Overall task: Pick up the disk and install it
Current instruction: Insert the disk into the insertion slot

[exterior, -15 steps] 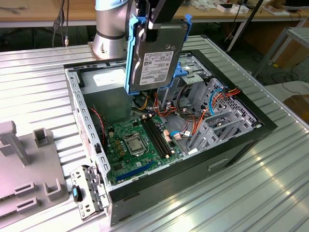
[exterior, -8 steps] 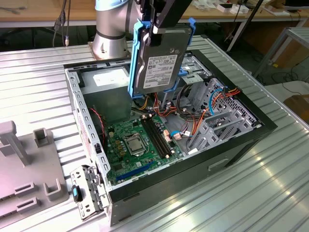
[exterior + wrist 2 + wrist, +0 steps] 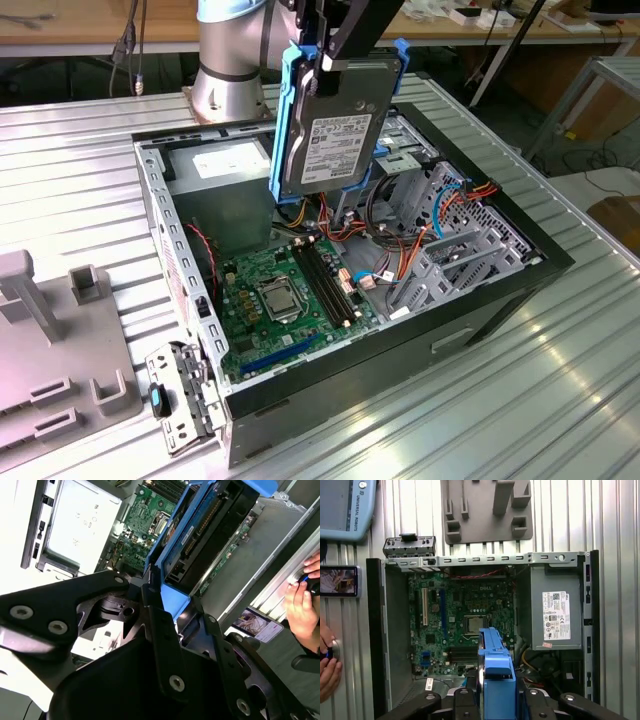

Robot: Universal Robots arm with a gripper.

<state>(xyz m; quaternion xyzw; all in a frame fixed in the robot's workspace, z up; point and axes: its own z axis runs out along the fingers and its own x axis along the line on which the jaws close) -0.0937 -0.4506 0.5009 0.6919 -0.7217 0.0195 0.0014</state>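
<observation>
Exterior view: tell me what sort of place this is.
Probably a robotics lab workbench: an open black desktop computer case sits on a ribbed metal table, wooden benches stand behind, and the gripper holds the grey metal disk in its blue plastic carrier.

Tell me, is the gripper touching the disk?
Touching. In the exterior view the gripper clamps the top edge of the disk, which hangs upright above the open case.

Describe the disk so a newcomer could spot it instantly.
Find the open computer case. Above it, the gripper holds the disk on edge: a grey slab with a pale label. Unlike the grey power supply in the case, it is framed in bright blue plastic.
</observation>
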